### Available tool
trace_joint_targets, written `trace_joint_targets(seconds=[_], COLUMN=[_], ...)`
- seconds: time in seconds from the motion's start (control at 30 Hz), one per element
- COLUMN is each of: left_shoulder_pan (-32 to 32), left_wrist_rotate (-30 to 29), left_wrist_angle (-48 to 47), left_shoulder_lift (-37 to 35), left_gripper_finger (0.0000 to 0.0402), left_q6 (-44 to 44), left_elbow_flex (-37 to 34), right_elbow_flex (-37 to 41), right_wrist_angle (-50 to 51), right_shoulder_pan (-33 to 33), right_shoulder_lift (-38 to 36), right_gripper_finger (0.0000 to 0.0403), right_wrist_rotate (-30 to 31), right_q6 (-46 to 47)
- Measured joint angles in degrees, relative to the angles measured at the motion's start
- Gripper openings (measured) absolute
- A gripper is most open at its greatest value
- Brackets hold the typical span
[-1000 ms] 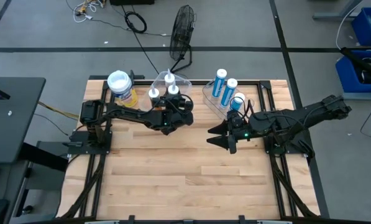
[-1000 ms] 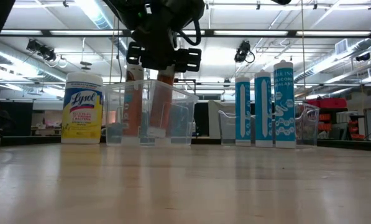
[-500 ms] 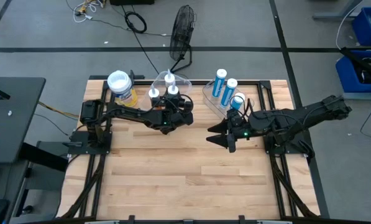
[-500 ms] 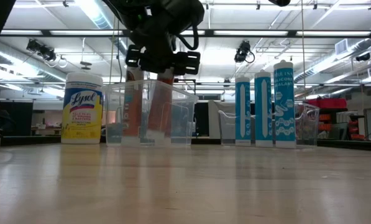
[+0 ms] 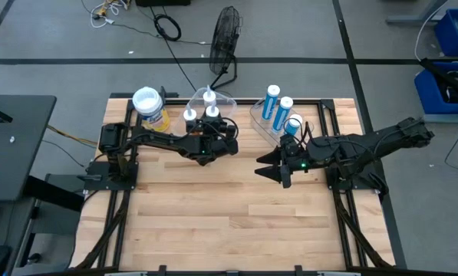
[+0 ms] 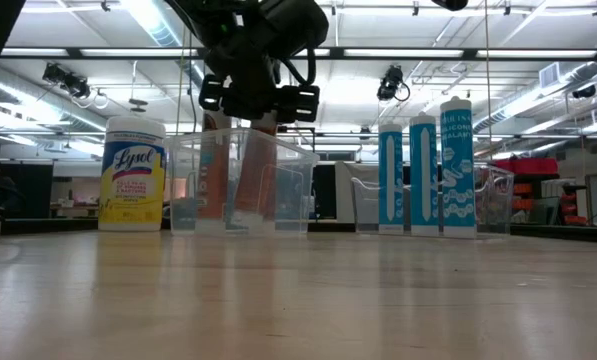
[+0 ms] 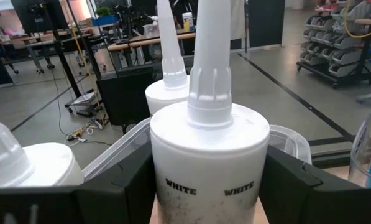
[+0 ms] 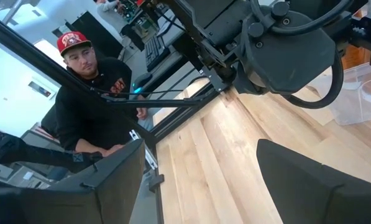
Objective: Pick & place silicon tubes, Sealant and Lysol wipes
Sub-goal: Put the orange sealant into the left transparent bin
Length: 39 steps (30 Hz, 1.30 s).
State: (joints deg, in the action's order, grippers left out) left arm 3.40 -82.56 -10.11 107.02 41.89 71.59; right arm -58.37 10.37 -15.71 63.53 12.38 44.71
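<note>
Between the fingers of the left gripper (image 7: pixel 204 180) stands a white sealant tube (image 7: pixel 207 152), nozzle up, clamped on both sides of its barrel; in the low view the gripper (image 6: pixel 261 98) hangs over the left clear bin (image 6: pixel 240 180) with the tube's foot down inside it. Two more white tubes stand just beyond, and the Lysol wipes (image 5: pixel 150 107) sit outside that bin, to the arm's base side. The placing step looks nearly finished; next comes letting go and lifting straight up, clear of the nozzle. The right gripper (image 5: pixel 273 169) waits spread and empty near the blue tubes (image 5: pixel 281 111). Compared with a second ago, the tube has hardly moved.
</note>
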Motion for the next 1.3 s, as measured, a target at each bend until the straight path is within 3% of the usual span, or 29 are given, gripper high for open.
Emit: trace_joint_targets(seconds=[0.37, 0.8, 1.3], left_shoulder_pan=[0.2, 0.1, -1.2], left_wrist_rotate=[2.5, 2.7, 1.8], left_wrist_angle=[-0.1, -0.1, -0.1], left_shoulder_lift=[0.0, -0.2, -0.1], left_gripper_finger=[0.0250, 0.0252, 0.0282], left_q6=[0.0, 1.0, 0.9], left_elbow_flex=[0.0, 0.1, 0.1], right_elbow_flex=[0.0, 0.0, 0.0], right_wrist_angle=[0.0, 0.0, -0.1], right_shoulder_pan=[0.0, 0.0, 0.0], right_shoulder_lift=[0.0, 0.0, 0.0], right_gripper_finger=[0.0311, 0.0311, 0.0311], right_wrist_rotate=[0.0, 0.0, 0.0], right_q6=[0.5, 0.9, 1.3])
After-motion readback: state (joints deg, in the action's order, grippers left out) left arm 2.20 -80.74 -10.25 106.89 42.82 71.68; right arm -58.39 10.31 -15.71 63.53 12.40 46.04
